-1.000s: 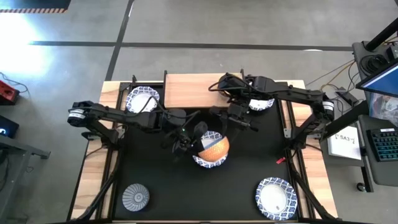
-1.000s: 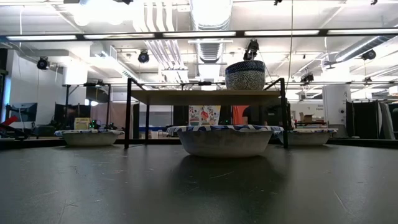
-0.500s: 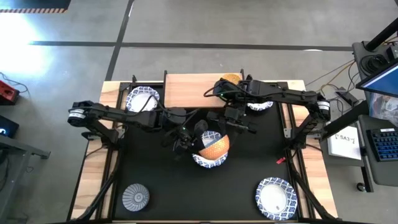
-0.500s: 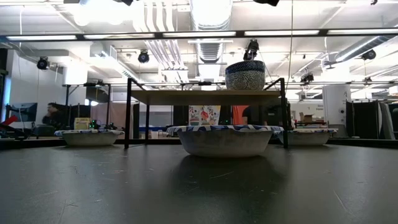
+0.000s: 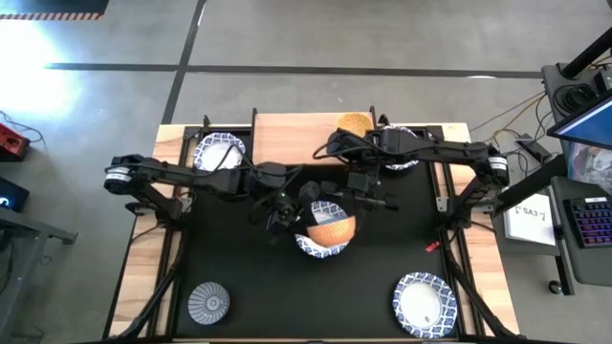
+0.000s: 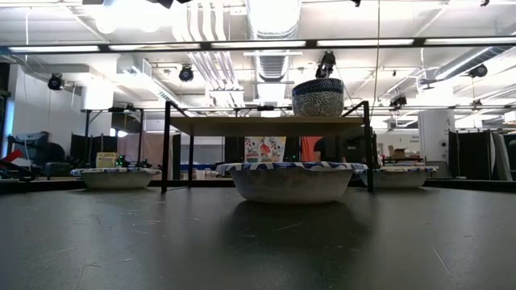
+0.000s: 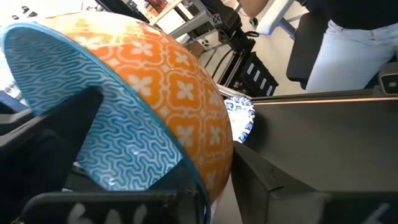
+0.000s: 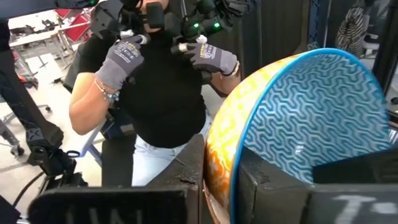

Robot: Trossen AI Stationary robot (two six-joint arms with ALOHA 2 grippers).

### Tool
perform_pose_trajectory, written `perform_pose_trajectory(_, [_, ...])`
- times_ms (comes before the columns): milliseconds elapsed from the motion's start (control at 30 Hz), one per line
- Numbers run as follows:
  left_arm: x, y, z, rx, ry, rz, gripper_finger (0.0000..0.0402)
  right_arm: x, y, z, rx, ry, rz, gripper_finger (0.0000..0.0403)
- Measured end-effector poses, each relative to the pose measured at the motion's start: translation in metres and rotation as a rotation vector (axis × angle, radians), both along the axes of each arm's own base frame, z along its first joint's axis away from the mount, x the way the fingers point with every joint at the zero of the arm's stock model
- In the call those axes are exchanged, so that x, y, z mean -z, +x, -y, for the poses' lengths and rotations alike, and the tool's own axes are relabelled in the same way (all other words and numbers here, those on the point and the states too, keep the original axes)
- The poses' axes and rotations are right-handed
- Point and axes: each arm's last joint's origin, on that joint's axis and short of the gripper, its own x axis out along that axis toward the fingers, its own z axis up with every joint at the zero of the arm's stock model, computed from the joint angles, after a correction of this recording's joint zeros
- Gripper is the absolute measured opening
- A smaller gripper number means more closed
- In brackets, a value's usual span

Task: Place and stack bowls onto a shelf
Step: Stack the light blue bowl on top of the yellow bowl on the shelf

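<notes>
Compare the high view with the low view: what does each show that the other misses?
Only the high view: the left gripper and right gripper meeting at a tilted orange bowl mid-table, and a grey bowl alone in a table corner.
Only the low view: the black legs under the shelf, the blue pattern on the outside of the shelf bowl, and the room behind.
Both: the shelf, the shelf bowl, and white blue-rimmed bowls on the table.
</notes>
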Motion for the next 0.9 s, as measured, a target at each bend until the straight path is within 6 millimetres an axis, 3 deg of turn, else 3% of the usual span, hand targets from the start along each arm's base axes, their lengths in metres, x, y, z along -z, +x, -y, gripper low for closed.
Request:
perform_pose_trajectory(467, [-0.012,0.003,-0.004,-0.042,-0.117,-0.024,0.0122,0.000,-0.002,0.003,0.033,-0.026,-0.020,0.0026])
perform_pose_trajectory(900, [-0.016,0.012,-0.008,-0.226,-0.166,-0.052,0.0207,-0.002,-0.009,0.017,0.114,-0.025,-0.137,0.0015])
